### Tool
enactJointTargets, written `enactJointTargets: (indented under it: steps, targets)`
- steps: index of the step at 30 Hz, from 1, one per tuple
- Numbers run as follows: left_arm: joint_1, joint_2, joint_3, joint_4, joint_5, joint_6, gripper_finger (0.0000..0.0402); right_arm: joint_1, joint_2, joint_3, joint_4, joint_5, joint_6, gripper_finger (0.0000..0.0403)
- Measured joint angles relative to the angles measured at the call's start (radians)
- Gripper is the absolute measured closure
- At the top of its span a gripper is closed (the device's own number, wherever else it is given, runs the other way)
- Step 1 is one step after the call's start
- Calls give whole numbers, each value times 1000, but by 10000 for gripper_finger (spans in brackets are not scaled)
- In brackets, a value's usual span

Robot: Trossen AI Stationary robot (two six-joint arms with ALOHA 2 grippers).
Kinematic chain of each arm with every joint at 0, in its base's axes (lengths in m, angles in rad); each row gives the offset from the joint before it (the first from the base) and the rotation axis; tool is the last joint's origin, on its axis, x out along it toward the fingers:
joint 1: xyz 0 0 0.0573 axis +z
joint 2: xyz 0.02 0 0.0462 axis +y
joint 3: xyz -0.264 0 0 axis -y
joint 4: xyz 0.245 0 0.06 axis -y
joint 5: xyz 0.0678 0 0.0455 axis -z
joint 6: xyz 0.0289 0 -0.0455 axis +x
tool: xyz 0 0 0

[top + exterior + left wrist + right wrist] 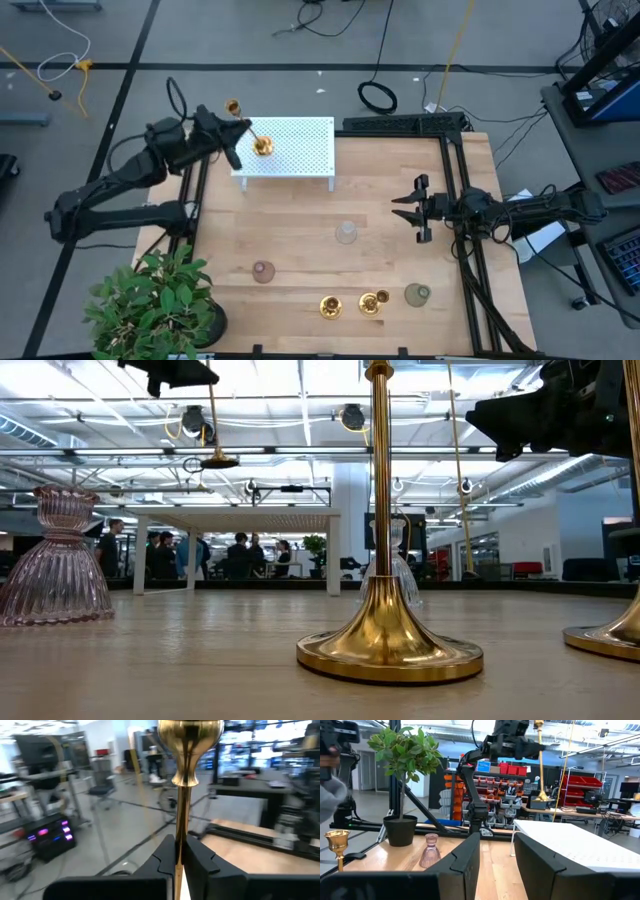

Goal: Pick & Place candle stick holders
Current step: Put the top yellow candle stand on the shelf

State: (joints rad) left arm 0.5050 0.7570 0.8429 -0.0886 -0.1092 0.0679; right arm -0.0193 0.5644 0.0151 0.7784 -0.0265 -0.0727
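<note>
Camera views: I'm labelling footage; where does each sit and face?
High: overhead, straight down; both arms, left end effector gripping a candlestick, right end effector open.
Low: table height, level into the room; standing candlestick close.
Left wrist: past its own fingers, up the gripped stem.
Right wrist: past its own fingers, across toward the left arm.
Shared: high and both wrist views show the gripped candlestick.

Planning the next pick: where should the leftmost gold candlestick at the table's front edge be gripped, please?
Grip the candlestick on its thin stem, above the flared base, coming level from the side: it stands upright, and the base is too wide.
</note>
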Motion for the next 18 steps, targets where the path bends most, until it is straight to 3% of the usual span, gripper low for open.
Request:
enactJointTargets:
  steps: [12, 18]
  targets:
    - [352, 92, 0, 4, 262, -77, 386, 0, 0, 0, 0, 0, 0, 289]
    - [441, 143, 0, 37, 268, -70, 386, 0, 0, 0, 3, 0, 0, 289]
